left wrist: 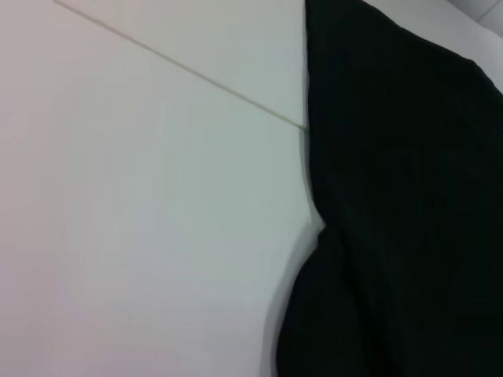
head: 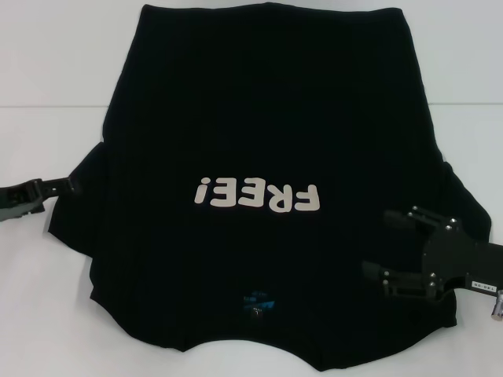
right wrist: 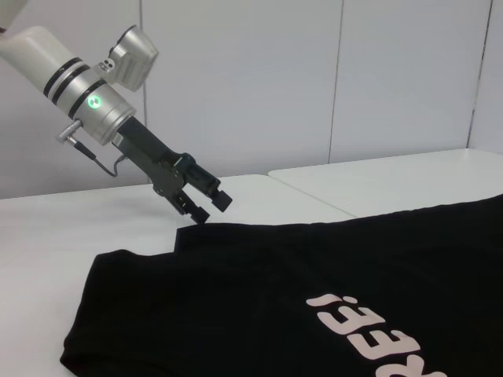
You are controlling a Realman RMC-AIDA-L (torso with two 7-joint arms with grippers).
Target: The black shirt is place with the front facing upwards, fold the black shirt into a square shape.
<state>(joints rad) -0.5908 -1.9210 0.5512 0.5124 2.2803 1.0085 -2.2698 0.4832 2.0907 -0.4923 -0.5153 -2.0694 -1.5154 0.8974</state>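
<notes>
The black shirt [head: 267,157] lies flat on the white tabletop [head: 47,63], front up, its long axis running from the hem at the far edge to the neck at the near edge, so that the collar faces the robot. The left tool [head: 35,196] sits at the tip of the shirt's left sleeve, at the cloth's outer edge. In the right wrist view this tool [right wrist: 206,206] hangs just above or at the sleeve edge, tilted downward, its fingers wide open; no cloth is pinched between them. The right tool [head: 393,247] lies over the right sleeve area, its two fingers spread wide and pointing inward toward the shirt's middle, with nothing held. The shirt's body therefore lies inward of both tools, each being nearest to its own sleeve. The coming move probably turns on drawing each sleeve inward across the long axis; no fold is yet made. White block letters on the chest read "FREE!" [head: 259,193], seen upside down from the head view. A small blue neck label [head: 258,301] lies near the collar; its print is too small to read.
</notes>
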